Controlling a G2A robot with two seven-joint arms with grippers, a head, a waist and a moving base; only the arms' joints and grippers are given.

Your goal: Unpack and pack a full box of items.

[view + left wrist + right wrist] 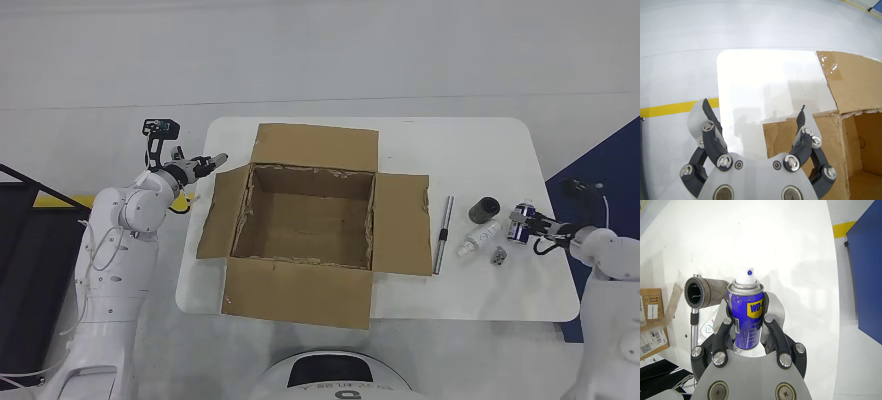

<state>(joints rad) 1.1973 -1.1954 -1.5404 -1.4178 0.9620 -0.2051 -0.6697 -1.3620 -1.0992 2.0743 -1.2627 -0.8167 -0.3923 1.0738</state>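
An open cardboard box sits mid-table with its flaps spread; its inside looks bare. My right gripper is at the table's right side, shut on a blue spray can with a white nozzle; the can's body sits between the pads. Lying beside it are a dark grey cylinder, a white bottle, a small grey part and a metal rod. My left gripper hovers open by the table's far left corner, beside the box's left flap, holding nothing.
The white table has bare room behind the box and at its right end. A blue panel stands past the right edge. Yellow floor tape runs left of the table.
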